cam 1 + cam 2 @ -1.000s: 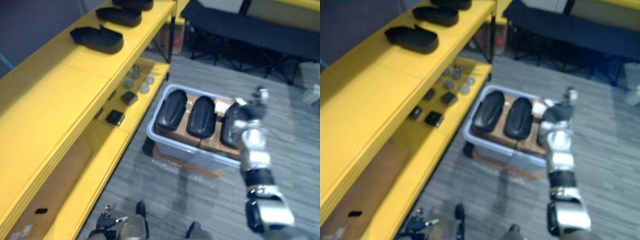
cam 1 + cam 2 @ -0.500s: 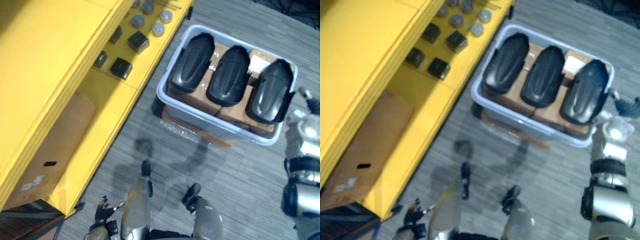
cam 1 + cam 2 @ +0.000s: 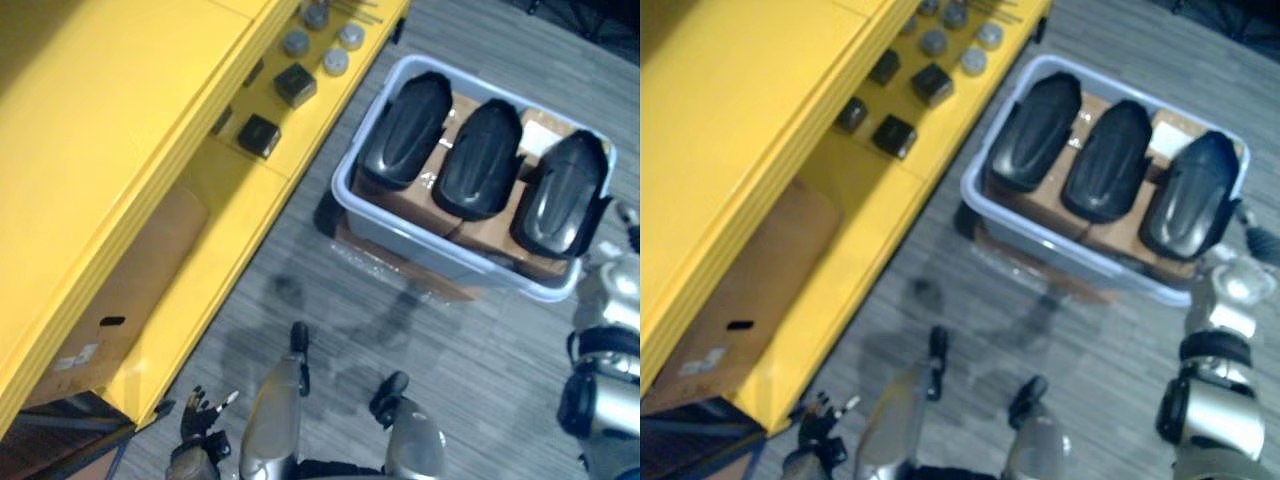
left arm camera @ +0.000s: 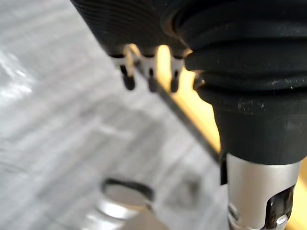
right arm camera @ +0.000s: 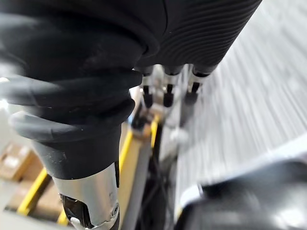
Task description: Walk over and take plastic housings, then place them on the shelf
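By the bin (image 3: 420, 240), the straight-fingered right hand (image 5: 168, 93) has drawn back from the housings (image 3: 482, 160)

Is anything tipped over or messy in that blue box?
Nothing stands out. The three black housings lie side by side in the bin, resting on brown cardboard, and none has tipped out. The small parts on the yellow shelf look neatly laid out too.

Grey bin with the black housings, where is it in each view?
Left eye view: grey bin at upper right.
Right eye view: upper right as well.
Right wrist view: a dark shape with a pale edge, possibly it; cannot tell.
Shared landmark: the yellow shelf beside it.
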`<state>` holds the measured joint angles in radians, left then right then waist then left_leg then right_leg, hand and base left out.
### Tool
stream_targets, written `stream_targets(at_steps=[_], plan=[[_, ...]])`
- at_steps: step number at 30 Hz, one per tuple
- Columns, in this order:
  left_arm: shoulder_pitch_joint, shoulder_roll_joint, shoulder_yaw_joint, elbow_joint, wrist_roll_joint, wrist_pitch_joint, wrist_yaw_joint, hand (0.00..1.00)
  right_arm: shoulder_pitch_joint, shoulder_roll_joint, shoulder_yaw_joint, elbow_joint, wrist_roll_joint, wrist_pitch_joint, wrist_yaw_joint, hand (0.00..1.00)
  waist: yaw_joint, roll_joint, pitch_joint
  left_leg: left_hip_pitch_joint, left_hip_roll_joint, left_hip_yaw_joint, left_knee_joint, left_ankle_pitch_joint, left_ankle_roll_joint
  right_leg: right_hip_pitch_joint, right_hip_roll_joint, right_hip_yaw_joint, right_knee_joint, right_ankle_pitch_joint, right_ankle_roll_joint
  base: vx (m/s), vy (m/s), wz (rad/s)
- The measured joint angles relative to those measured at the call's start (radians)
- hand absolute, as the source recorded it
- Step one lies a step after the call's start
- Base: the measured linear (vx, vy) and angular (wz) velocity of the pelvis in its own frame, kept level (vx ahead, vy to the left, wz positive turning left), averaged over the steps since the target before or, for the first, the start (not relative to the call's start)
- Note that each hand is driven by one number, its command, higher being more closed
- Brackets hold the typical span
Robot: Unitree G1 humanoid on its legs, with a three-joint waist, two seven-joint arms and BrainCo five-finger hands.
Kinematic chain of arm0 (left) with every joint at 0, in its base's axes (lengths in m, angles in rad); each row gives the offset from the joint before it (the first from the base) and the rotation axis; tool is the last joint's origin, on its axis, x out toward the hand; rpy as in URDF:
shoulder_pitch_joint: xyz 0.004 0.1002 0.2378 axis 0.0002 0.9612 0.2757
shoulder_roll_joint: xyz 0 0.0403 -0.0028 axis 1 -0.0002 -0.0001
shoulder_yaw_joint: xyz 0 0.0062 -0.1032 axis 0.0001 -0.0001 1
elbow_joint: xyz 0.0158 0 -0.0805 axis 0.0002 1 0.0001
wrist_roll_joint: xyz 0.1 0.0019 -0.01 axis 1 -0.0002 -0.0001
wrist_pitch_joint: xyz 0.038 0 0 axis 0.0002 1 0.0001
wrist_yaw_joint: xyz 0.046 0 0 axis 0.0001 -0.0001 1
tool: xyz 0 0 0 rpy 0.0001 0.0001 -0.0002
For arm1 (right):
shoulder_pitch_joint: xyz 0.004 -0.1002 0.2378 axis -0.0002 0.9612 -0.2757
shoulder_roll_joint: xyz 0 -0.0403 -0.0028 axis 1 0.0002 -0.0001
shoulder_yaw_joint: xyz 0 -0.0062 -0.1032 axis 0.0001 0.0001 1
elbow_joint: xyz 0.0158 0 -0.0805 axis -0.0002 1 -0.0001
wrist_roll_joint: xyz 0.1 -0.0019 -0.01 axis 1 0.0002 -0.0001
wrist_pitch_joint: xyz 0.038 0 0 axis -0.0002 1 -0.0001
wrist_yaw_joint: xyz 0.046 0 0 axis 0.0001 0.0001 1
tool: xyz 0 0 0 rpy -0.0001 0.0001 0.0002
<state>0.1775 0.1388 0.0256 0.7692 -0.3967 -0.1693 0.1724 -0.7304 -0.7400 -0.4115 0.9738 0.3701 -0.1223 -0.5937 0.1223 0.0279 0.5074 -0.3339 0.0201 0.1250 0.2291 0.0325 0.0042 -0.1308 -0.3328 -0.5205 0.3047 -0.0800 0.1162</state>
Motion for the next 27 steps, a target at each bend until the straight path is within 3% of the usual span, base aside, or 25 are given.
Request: stream_targets(at_steps=[7,15,21,27], plan=[[0.017,-0.016,-0.058,0.019,0.0,0.001,-0.03,0.0,-0.088,-0.087,0.013,0.08,0.0,0.054,-0.051,0.0,-0.012,0.057,0.003,-0.017,-0.001,0.032,-0.028,0.015,0.0,-0.068,-0.01,0.044,0.028,0.004,0.007,0.02,-0.002,-0.12],[0.013,-0.027,-0.102,0.03,-0.067,-0.001,-0.038,0.0,-0.128,-0.15,0.063,0.157,0.0,0.098,-0.037,0.0,-0.025,0.084,0.004,-0.072,-0.005,0.046,-0.006,0.015,0.0,-0.16,-0.035,0.081,0.113,-0.033,0.001,-0.01,-0.008,-0.03],[0.006,-0.03,-0.158,0.038,-0.084,-0.001,-0.048,0.0,-0.17,-0.184,0.122,0.223,0.0,0.106,-0.015,0.0,-0.021,0.149,0.006,-0.155,-0.006,0.025,0.034,0.021,0.0,-0.246,-0.055,0.081,0.194,-0.063,-0.002,-0.05,-0.013,0.1],[0.005,-0.031,-0.165,0.041,-0.108,0.003,-0.067,0.0,-0.187,-0.213,0.183,0.224,0.0,0.095,0.001,0.0,-0.016,0.165,0.002,-0.213,-0.002,0.012,0.082,0.02,-0.001,-0.301,-0.068,0.08,0.261,-0.089,-0.012,-0.04,-0.02,0.07]])
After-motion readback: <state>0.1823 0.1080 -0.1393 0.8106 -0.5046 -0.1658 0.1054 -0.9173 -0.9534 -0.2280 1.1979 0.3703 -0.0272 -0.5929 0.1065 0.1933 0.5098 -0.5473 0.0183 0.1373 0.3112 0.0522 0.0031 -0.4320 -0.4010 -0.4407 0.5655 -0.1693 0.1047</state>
